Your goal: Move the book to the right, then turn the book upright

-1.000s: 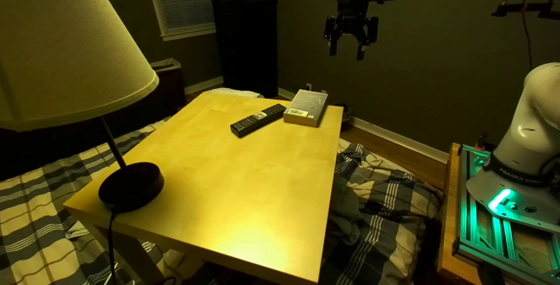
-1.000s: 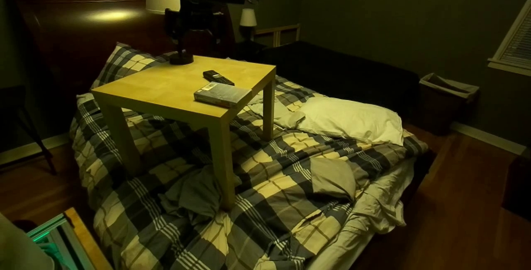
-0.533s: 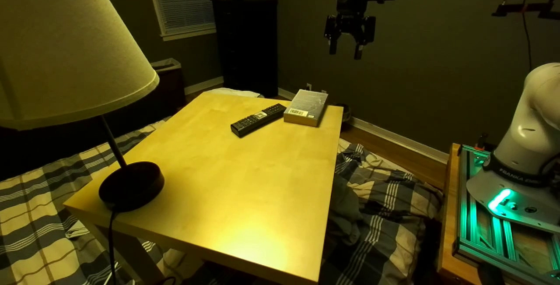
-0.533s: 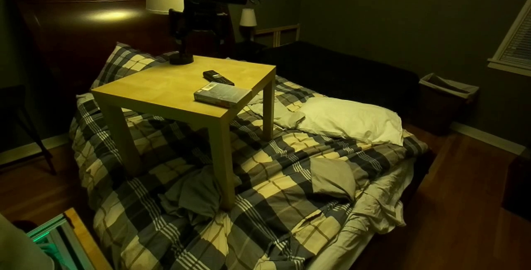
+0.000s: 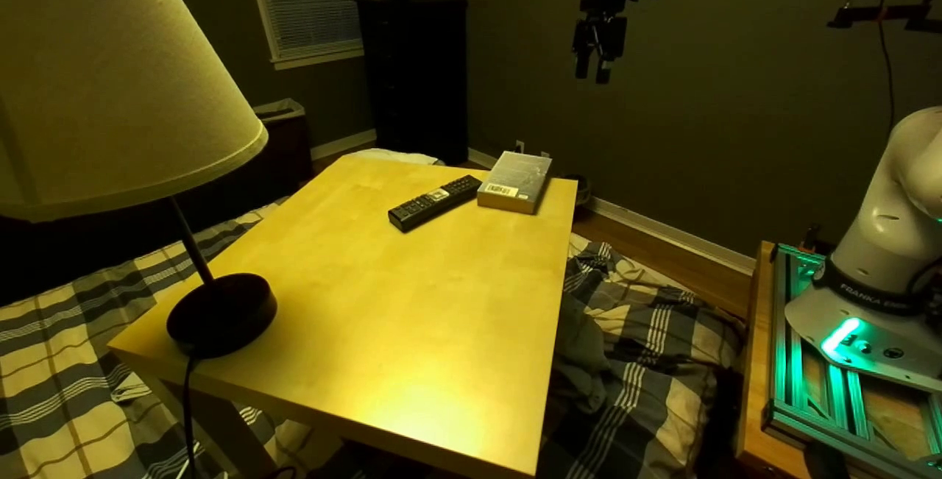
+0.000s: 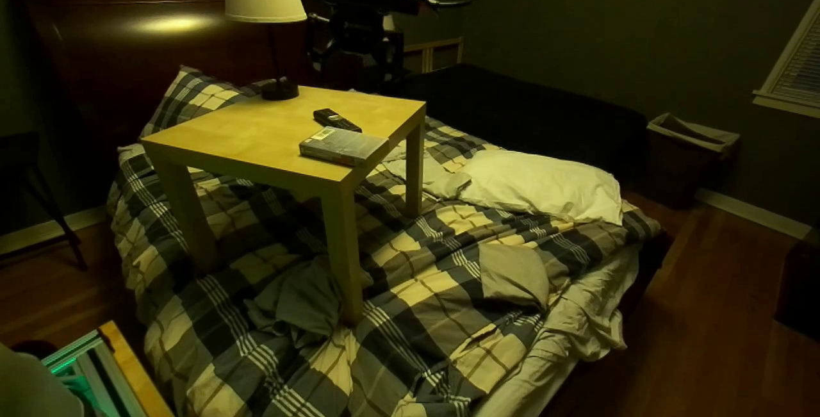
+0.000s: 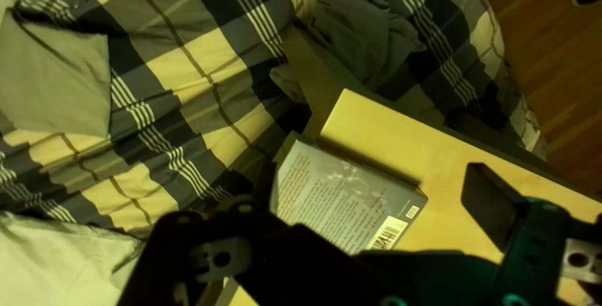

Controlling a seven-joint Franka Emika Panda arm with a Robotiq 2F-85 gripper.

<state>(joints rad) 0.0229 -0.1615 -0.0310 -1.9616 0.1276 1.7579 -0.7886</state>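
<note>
The book (image 5: 515,174) lies flat near a corner of the pale wooden table (image 5: 441,280), its grey text-covered back with a white barcode label facing up. In an exterior view the book (image 6: 343,146) reaches to the table's edge at one end. High above the table hangs my gripper (image 5: 592,73), clear of everything. From the wrist view, the gripper (image 7: 378,193) stands open, with the book below and partly behind its left finger and dark linkage. Only air is between the fingers.
A black remote (image 5: 434,203) lies right beside the book. At the table's opposite end stands a lamp with a black base (image 5: 221,315) and a large shade (image 5: 110,89). The table rests on a bed with a plaid cover (image 6: 416,289).
Over the last half second my gripper has stayed level and turned about its upright axis, shifting to the right in both exterior views. Book and remote have not moved.
</note>
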